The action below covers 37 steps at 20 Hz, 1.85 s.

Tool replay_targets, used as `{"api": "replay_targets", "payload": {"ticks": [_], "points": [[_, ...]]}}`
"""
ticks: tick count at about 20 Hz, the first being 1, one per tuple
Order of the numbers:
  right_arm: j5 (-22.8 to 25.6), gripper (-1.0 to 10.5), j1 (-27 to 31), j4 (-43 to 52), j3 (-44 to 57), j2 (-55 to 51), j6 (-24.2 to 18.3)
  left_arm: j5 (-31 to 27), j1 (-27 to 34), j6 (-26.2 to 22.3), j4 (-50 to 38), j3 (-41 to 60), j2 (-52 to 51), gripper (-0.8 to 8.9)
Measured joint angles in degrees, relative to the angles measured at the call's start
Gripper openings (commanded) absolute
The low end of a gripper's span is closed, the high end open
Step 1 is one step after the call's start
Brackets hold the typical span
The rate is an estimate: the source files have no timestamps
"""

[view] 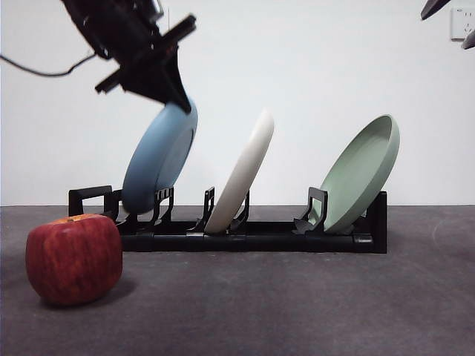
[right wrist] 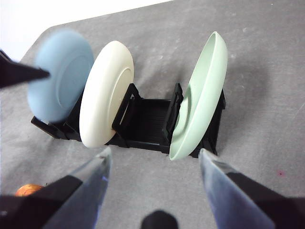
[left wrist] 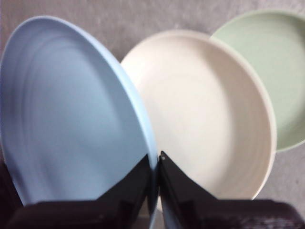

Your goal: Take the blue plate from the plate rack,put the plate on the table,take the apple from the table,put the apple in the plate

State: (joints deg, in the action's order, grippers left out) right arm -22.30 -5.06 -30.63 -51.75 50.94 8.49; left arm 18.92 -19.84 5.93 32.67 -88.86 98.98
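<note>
Red and blocky, the apple (view: 74, 258) sits nearest you on the dark tabletop (view: 297, 304), just in front of the plate rack's (view: 252, 239) end bracket. Behind it your left claw (view: 175, 95) pinches the top rim of the blue plate (view: 159, 159), which leans in the rack's end slot. Next along lean the cream plate (view: 242, 172) and the green plate (view: 361, 175). Your right claw (right wrist: 153, 164) hangs back from the rack, jaws spread wide.
</note>
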Motion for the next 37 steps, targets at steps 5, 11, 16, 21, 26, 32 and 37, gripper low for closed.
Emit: {"api": "replay_targets", "payload": {"ticks": [5,11,16,21,26,32,37], "points": [[0.00,3.1,0.00,0.00,0.00,0.00,-0.02,-0.70,-1.01,-3.17,9.27,-12.09,-4.81,-0.07],[0.00,3.1,0.07,0.00,0.00,0.00,-0.17,-0.98,-8.33,-10.27,22.27,-14.69,-19.08,-0.07],[2.05,3.1,0.15,0.00,0.00,0.00,-0.20,-11.50,-20.87,-13.40,33.16,-14.43,-25.03,-0.07],[6.05,3.1,0.17,0.00,0.00,0.00,-0.37,-25.86,-37.81,-9.60,30.47,-4.13,-25.42,-0.07],[6.10,3.1,0.20,0.00,0.00,0.00,-0.37,-36.15,-51.10,-2.71,19.04,11.67,-25.18,-0.08],[6.25,3.1,0.20,-0.02,0.00,0.00,-0.37,-36.44,-54.21,-2.05,11.32,18.08,-14.99,-0.08],[6.25,3.1,0.20,-0.04,0.00,0.00,-0.37,-36.44,-53.44,-6.84,2.49,18.05,-3.37,-0.08]]}}
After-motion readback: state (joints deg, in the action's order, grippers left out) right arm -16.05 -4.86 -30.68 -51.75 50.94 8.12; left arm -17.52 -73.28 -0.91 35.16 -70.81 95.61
